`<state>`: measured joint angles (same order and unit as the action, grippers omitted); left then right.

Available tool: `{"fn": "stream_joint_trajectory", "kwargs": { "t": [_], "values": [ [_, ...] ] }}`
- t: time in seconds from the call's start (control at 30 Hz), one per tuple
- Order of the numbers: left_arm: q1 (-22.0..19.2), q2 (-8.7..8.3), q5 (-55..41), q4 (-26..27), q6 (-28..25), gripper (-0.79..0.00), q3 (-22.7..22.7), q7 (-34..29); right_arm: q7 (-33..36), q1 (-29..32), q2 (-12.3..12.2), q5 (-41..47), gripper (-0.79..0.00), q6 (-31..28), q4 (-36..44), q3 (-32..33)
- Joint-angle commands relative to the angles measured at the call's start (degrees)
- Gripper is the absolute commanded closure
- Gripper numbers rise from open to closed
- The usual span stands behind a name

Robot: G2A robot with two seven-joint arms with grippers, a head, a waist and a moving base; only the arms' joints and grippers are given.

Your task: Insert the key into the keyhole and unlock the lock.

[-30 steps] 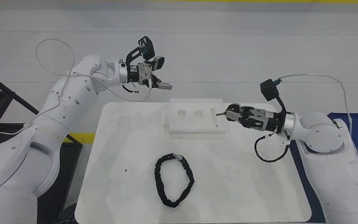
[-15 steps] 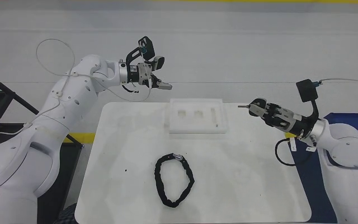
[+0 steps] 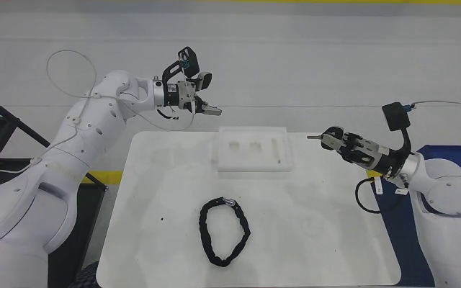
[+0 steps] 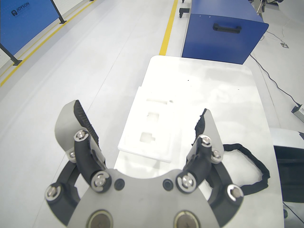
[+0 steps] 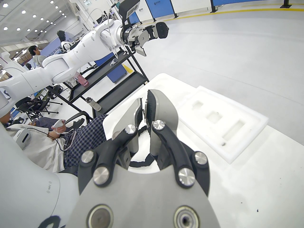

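Right gripper [image 3: 325,137] pinched shut on key [image 3: 313,136], probably; left gripper [image 3: 208,95] spread wide; chain lock [image 3: 205,232] lies on table [image 3: 324,230].

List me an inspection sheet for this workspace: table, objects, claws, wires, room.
Surface: white table, few dark specks.
Job's things: black chain lock lies on the table, untouched; key held off the surface, apart from the lock.
Clutter: white foam tray with recesses, near the far edge.
Grippers: left gripper open, beyond the table's far edge; right gripper shut on the key.
Cables: thin cable loops over the left arm; another trails from the right wrist.
Surroundings: blue cabinet, yellow floor line, black cart.
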<state>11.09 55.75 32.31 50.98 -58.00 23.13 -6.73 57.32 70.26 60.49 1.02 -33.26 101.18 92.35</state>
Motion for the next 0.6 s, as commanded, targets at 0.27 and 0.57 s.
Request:
{"fn": "stream_joint_trajectory", "kwargs": {
  "t": [0.27, 0.57],
  "values": [
    [0.00, 0.00, 0.00, 0.00, 0.00, -0.785, 0.00, 0.00, 0.00, 0.00, 0.00, 0.00, 0.000, 0.00, 0.00, 0.00],
    [5.55, -0.60, 4.80, 2.83, 0.00, -0.785, 2.68, 5.77, 0.00, 0.00, 0.00, 0.00, 0.000, 0.00, 0.00, 0.00]
  ]
}}
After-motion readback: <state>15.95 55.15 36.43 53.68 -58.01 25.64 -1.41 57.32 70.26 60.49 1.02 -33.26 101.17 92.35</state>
